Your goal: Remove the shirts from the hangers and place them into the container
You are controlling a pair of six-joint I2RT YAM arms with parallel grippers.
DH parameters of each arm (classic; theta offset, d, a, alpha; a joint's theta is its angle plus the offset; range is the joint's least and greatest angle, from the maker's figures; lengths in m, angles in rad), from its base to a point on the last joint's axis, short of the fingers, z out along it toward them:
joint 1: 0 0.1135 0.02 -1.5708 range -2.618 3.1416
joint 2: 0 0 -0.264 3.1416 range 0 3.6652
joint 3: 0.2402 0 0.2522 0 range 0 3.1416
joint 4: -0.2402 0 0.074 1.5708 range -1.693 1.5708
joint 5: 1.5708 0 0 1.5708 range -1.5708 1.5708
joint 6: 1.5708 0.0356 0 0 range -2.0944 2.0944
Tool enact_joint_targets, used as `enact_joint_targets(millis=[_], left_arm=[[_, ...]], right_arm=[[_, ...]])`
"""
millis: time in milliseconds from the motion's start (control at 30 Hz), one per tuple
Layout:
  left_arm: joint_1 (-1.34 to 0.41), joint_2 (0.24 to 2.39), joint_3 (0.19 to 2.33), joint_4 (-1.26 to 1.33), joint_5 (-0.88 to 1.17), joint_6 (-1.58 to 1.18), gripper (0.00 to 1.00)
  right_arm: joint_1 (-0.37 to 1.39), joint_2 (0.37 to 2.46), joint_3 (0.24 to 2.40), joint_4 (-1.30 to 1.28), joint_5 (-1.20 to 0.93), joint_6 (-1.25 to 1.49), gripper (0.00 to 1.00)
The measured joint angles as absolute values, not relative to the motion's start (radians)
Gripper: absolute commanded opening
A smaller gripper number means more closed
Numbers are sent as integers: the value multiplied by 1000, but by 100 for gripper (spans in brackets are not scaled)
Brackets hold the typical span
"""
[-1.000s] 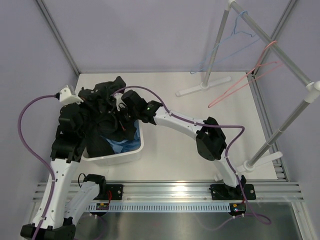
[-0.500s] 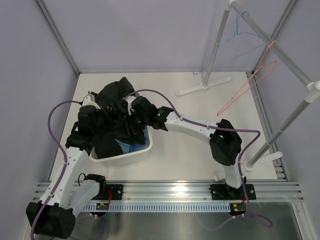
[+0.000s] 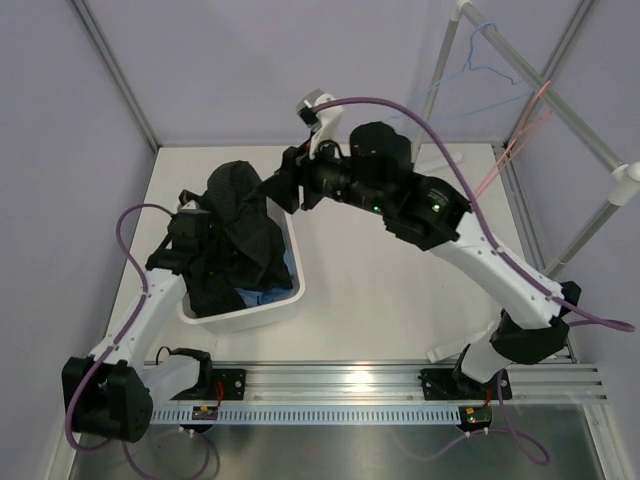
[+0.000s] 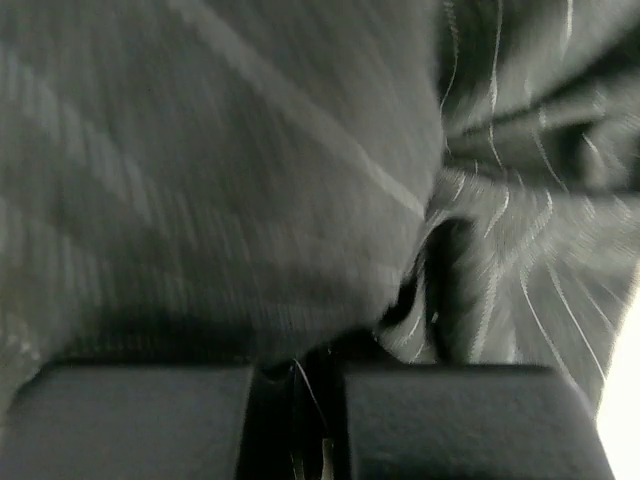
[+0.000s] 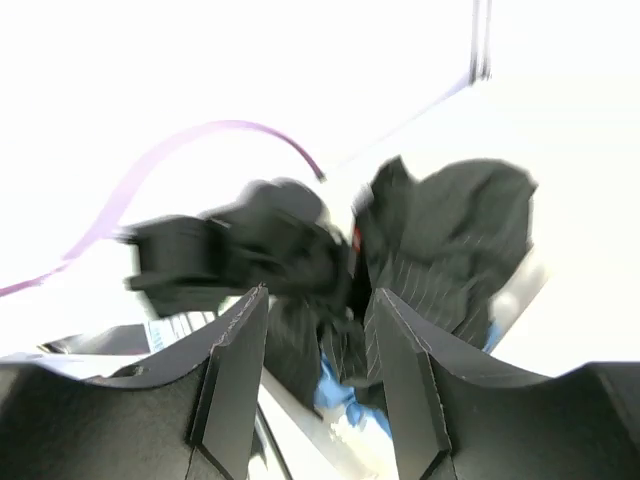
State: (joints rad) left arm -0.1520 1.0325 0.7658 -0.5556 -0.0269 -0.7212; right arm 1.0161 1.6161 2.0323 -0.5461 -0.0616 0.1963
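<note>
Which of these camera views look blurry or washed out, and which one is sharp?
Top external: sharp and evenly lit, with only a glare strip on the metal rail. Left wrist: dim and smeared, the black shirt filling it above dark fingers. Right wrist: background blown out white, the shirt soft, its own fingers crisper.

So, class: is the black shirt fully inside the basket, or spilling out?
Spilling out. In the top view the black shirt is heaped well above the basket, and the heap hides its far rim.
</note>
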Motion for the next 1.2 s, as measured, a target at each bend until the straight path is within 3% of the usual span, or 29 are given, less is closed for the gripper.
enact_joint_targets(millis=[200, 333, 367, 400, 467, 533, 700, 767, 800, 833, 867, 933, 967, 1100, 1200], left_arm=[[-159, 1236, 788, -593, -68, -678, 0], [-163, 1240, 807, -616, -86, -671, 2], [-164, 1225, 807, -625, -90, -672, 5], [-163, 1202, 807, -637, -95, -674, 15], [-163, 1124, 807, -672, -109, -690, 19], [-163, 1025, 807, -707, -124, -705, 35], [-163, 741, 815, -775, -185, -752, 50], [-163, 660, 822, -796, -204, -762, 53], [-163, 625, 829, -807, -214, -764, 54], [-163, 595, 834, -815, -219, -765, 54], [-163, 571, 839, -823, -225, -765, 54], [-163, 533, 849, -831, -239, -765, 50], [-163, 519, 852, -831, -245, -764, 35], [-163, 473, 854, -822, -271, -739, 0], [-163, 474, 856, -801, -277, -721, 0]], right_arm=[[1016, 1389, 1955, -526, -36, 181, 56], [1016, 1276, 1818, -499, -35, 184, 59], [1016, 1269, 1794, -490, -35, 186, 60], [1016, 1269, 1770, -483, -35, 187, 61], [1016, 1288, 1735, -477, -34, 194, 77], [1016, 1334, 1710, -475, -34, 192, 86], [1016, 1507, 1704, -477, -34, 181, 89], [1016, 1592, 1736, -478, -34, 173, 77], [1016, 1626, 1752, -477, -34, 167, 33], [1014, 1668, 1776, -472, -35, 155, 9], [1011, 1711, 1797, -464, -37, 157, 0], [998, 1789, 1850, -460, -48, 160, 0], [987, 1834, 1889, -458, -56, 160, 0], [941, 2054, 2119, -468, -105, 153, 0], [918, 2250, 2361, -491, -139, 136, 0]])
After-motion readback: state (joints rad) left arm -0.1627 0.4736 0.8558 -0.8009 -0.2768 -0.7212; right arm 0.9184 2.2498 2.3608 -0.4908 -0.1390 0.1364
